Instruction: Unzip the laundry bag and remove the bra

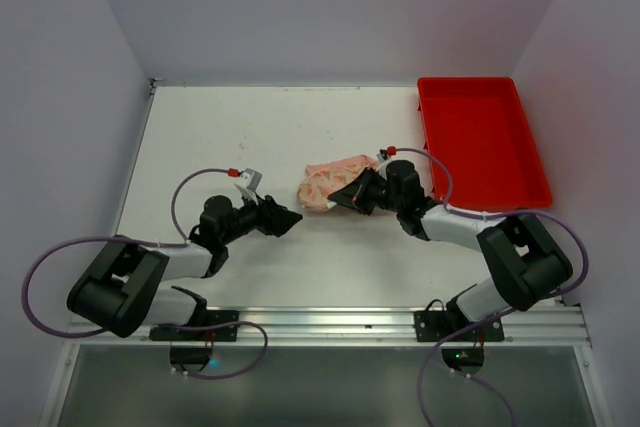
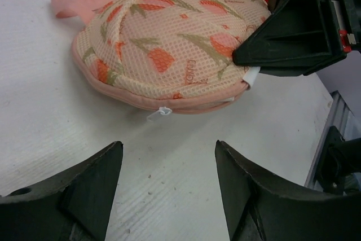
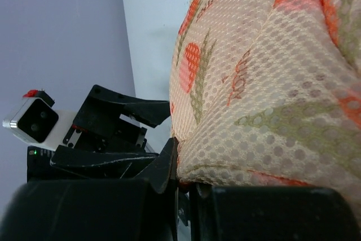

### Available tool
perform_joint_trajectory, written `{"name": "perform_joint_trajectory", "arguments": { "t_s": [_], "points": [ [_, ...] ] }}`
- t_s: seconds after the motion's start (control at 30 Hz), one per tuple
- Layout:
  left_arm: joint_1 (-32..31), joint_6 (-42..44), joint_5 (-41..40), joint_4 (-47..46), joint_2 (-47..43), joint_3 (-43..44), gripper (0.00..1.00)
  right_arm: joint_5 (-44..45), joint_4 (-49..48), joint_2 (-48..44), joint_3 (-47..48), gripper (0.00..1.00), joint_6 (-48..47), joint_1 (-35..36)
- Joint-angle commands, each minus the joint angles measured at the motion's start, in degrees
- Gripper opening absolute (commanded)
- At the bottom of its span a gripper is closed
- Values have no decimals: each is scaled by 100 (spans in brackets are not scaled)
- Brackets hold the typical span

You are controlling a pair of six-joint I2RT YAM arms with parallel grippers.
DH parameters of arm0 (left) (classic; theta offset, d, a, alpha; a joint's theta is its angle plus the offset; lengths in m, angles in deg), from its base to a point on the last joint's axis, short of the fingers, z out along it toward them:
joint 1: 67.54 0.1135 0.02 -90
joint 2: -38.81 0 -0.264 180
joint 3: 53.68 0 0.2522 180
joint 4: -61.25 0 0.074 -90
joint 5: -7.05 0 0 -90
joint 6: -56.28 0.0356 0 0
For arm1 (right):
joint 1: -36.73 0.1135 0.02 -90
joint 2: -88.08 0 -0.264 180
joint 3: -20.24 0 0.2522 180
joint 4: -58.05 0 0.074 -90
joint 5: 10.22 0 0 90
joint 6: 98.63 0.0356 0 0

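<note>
Far left first: the black two-finger left gripper [image 1: 283, 217] lay low over the white table [image 1: 230, 137], pointing right at the bag. In its wrist view the left gripper [image 2: 168, 149] had its jaws spread wide with only bare table between them, short of the bag and not touching it.

Centre: the soft cream-peach mesh laundry bag with orange-pink flower print [image 1: 325, 182] was held up off the table by the right gripper, between the two grippers. Up close the laundry bag [image 2: 169, 43] was a domed lobe with green stems in the print, pink piping round the rim and a pale pink fabric strap [image 2: 90, 4] trailing off at the back left. A small white zipper pull [image 2: 159, 113] stuck out of the seam at the near edge. The seam looked closed along what I could see. The second lobe was mostly hidden behind the first, and I couldn't make out any contents through the mesh.

Right of that: the black right gripper [image 1: 345, 194] had its tip at the bag's right end. From the left wrist, the right gripper [image 2: 299, 26] covered that end; a white scrap poked out under it, unclear what. In its own view the right gripper [image 3: 180, 179] was pinched closed on the rim of the laundry bag [image 3: 265, 71], which filled the frame, cut off top and right.

Far right: a rectangular red plastic tray [image 1: 483, 142] sat at the back right of the table, well apart from the bag.
</note>
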Motion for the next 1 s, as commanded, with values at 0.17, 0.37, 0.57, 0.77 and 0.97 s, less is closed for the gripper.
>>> {"name": "perform_joint_trajectory", "arguments": {
  "t_s": [0.17,0.37,0.57,0.77,0.97],
  "points": [
    [142,-108,1546,-1361,688,124,69,-474,-127,-397,292,0,-402,-61],
    [142,-55,1423,-1352,952,202,69,-667,-189,-406,345,0,-393,-62],
    [142,-73,1405,-1405,1277,405,69,-729,-277,-485,345,0,-358,-62],
    [142,-126,1457,-1405,1304,536,68,-869,-470,-441,301,0,-253,-62],
    [142,-310,1598,-1537,1234,563,59,-896,-523,-476,292,0,-244,-62]
  ]
}}
